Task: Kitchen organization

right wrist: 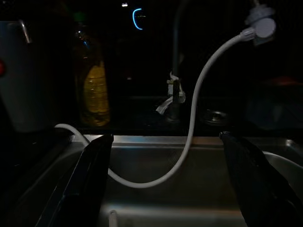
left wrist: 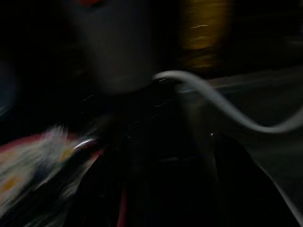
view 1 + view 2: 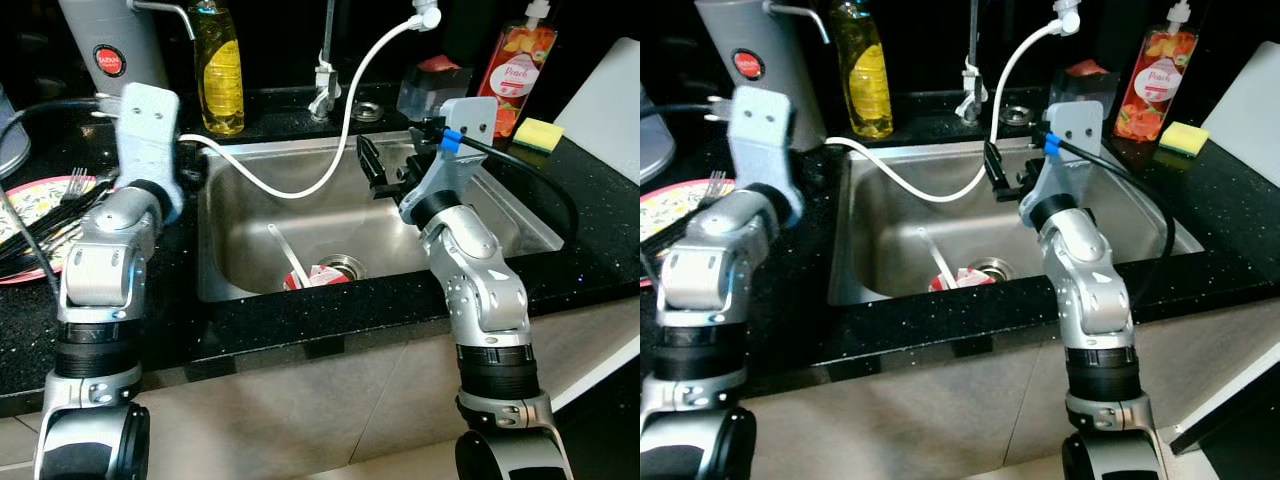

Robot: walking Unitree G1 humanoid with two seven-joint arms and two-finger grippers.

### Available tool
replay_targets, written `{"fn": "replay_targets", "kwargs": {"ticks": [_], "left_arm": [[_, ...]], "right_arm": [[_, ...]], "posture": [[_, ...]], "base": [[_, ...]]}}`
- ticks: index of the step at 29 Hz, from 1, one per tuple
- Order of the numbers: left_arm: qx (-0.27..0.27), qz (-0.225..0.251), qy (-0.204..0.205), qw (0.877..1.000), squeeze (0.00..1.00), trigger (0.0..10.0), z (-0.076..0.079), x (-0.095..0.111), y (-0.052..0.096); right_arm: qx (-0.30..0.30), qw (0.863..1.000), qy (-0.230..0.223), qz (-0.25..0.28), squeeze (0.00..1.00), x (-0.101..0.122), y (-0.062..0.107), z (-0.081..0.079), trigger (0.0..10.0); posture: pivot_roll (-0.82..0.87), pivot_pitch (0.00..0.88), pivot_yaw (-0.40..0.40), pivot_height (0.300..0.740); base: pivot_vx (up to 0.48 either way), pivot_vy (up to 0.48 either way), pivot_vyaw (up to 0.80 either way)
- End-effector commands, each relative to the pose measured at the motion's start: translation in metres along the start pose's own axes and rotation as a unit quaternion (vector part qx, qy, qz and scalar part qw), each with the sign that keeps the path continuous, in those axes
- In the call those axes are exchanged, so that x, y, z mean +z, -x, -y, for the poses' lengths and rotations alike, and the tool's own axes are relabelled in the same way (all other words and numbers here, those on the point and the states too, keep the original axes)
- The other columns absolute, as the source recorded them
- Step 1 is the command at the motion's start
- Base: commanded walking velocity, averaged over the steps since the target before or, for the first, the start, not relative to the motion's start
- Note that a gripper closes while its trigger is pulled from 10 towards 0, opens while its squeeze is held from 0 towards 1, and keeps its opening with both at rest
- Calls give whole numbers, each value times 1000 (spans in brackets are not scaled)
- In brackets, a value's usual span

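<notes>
Your right gripper (image 1: 165,184) hangs spread wide over the sink (image 3: 480,215), holding nothing.
A red-and-white cup (image 3: 315,277) with a white utensil (image 3: 285,255) lies by the drain, a white hose (image 3: 300,190) looping above it. Your left arm is up beside the plate (image 3: 35,200) on the table (image 3: 600,260); whether its gripper is spread, I cannot tell.

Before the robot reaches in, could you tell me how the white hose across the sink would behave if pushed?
The white hose sags in a loose curve over the sink, so it probably flexes and swings aside. It looks thin and light, and would likely spring back.
</notes>
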State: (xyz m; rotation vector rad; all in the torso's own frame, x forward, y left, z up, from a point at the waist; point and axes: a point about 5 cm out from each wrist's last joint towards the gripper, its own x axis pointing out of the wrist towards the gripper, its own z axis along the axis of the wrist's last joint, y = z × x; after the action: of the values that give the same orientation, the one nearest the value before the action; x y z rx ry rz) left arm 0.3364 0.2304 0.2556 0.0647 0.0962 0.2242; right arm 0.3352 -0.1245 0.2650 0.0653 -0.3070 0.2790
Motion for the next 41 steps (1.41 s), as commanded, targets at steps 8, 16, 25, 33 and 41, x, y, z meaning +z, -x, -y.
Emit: {"fn": "replay_targets", "kwargs": {"ticks": [8, 16, 25, 33, 41], "left_arm": [[144, -46, 2, 988, 0, 10000, -47, -14, -6], [99, -50, -153, 982, 0, 10000, -52, -18, -8], [86, -71, -165, 980, 0, 10000, -48, -30, -3], [50, -99, -202, 973, 0, 10000, -44, -45, -3], [41, -112, -228, 966, 0, 10000, -51, -48, -2]], "right_arm": [[-12, 1000, 1, 1, 0, 0, 1, 4, 10000], [-19, 1000, -2, 0, 0, -2, 1, 5, 10000], [-6, 1000, -3, 2, 0, 0, -4, 1, 10000], [-13, 1000, 2, -2, 0, -1, 0, 6, 10000], [-15, 1000, -1, -1, 0, -1, 0, 5, 10000]], "posture": [[55, 0, 20, 740], [74, 0, 11, 740], [83, 0, -4, 740], [74, 0, -4, 740], [75, 0, 6, 740]], "base": [[0, 0, 0], [0, 0, 0], [0, 0, 0], [0, 0, 0], [0, 0, 0]]}}
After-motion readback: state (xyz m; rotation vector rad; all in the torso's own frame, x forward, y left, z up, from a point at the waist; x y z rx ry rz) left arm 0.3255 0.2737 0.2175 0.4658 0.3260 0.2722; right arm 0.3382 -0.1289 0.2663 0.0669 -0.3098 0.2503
